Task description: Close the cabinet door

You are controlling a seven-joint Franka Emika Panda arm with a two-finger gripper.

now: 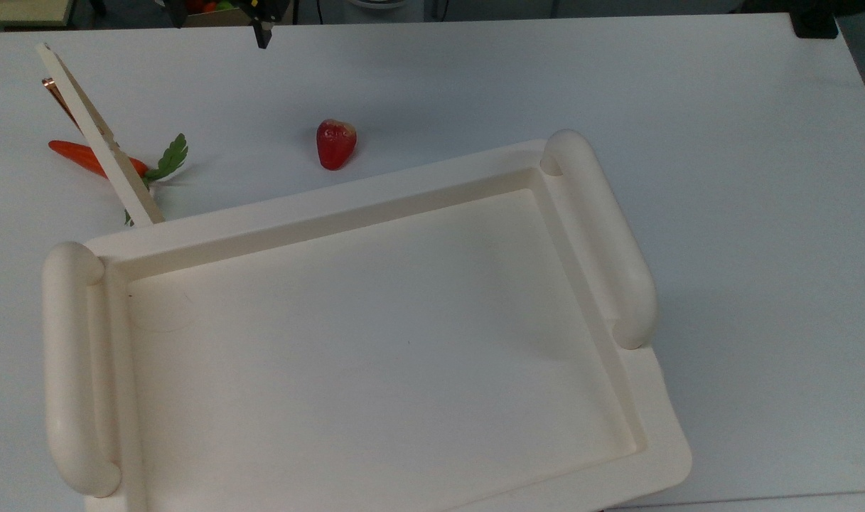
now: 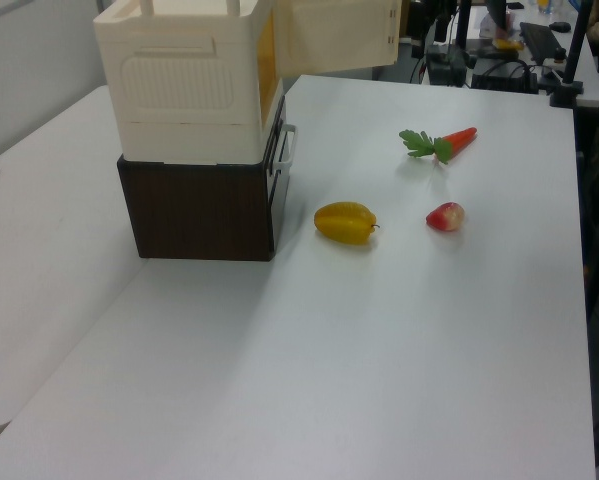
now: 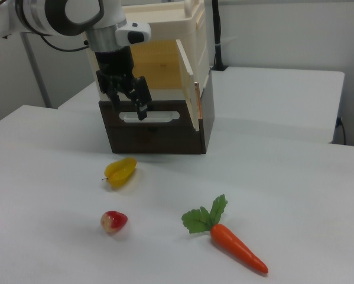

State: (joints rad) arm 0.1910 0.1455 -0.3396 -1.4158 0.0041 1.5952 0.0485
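The cabinet door (image 3: 187, 83) is a thin cream panel swung wide open from the cream cabinet (image 3: 165, 59), with a slim copper handle (image 3: 197, 103) on its outer edge. In the top view the door (image 1: 98, 135) juts out edge-on from the cabinet top's far left corner. In the left view the door (image 2: 334, 35) hangs open to the right of the cabinet. My gripper (image 3: 131, 106) is open and holds nothing. It hangs in front of the cabinet opening, left of the door in the right view. Its tip (image 1: 263, 34) shows at the top view's upper edge.
A carrot (image 3: 236, 248) with green leaves, a red fruit (image 3: 113, 221) and a yellow fruit (image 3: 120, 170) lie on the white table (image 3: 295, 177) in front of the cabinet. The carrot (image 1: 84, 156) lies clear of the open door. A dark drawer unit (image 3: 159, 133) sits below the cream box.
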